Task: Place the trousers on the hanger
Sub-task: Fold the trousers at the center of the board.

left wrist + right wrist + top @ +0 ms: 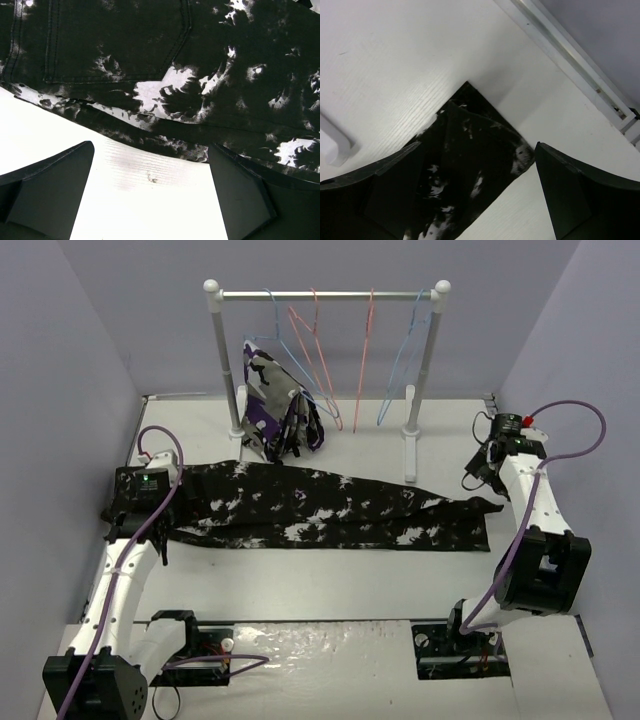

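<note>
Where they lie flat, the trousers point(320, 508) show splotched, seam-stitched fabric.
</note>
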Tool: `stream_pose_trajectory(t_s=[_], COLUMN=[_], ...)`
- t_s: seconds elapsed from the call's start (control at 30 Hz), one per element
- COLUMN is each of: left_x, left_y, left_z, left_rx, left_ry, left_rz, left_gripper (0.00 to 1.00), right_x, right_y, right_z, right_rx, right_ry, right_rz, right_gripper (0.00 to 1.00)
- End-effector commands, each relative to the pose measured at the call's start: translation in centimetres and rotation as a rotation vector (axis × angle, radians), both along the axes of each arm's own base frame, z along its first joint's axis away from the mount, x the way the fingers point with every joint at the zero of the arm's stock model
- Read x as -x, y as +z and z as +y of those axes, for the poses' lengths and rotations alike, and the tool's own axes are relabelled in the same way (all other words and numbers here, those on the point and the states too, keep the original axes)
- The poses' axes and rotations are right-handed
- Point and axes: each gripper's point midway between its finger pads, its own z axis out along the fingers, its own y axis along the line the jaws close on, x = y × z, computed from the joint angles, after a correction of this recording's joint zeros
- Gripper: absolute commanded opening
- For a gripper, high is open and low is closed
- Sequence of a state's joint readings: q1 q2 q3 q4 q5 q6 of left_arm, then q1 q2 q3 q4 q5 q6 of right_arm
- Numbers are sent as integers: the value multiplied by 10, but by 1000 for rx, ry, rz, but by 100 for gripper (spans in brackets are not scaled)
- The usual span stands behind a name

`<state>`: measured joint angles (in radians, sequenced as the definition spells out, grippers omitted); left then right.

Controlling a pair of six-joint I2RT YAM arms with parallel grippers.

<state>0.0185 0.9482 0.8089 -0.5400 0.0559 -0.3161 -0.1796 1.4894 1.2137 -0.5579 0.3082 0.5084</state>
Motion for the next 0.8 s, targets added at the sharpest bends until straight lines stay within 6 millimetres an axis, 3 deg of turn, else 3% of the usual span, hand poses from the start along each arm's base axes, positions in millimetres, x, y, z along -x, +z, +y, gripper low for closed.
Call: stream_pose_trajectory(t_s=[0.0, 0.13, 0.37, 0.77], left_x=[-10, -10, -9, -9], left_y=[22, 23, 26, 26], left_z=[-4, -4, -4, -6], left_rx=[4, 8, 7, 11], left_ry=[-18, -19, -21, -27], left_rz=[-87, -93, -99, -97], left_gripper=[97, 97, 97, 97], right_x=[19, 34, 34, 23], right_y=[1, -8, -19, -32], right_z=[-15, -27, -25, -12], right_rx=[20, -28, -100, -195], right_ry=[-5, -43, -47, -72], right_rz=[62, 95, 98, 64], right_gripper=[89, 89, 84, 39])
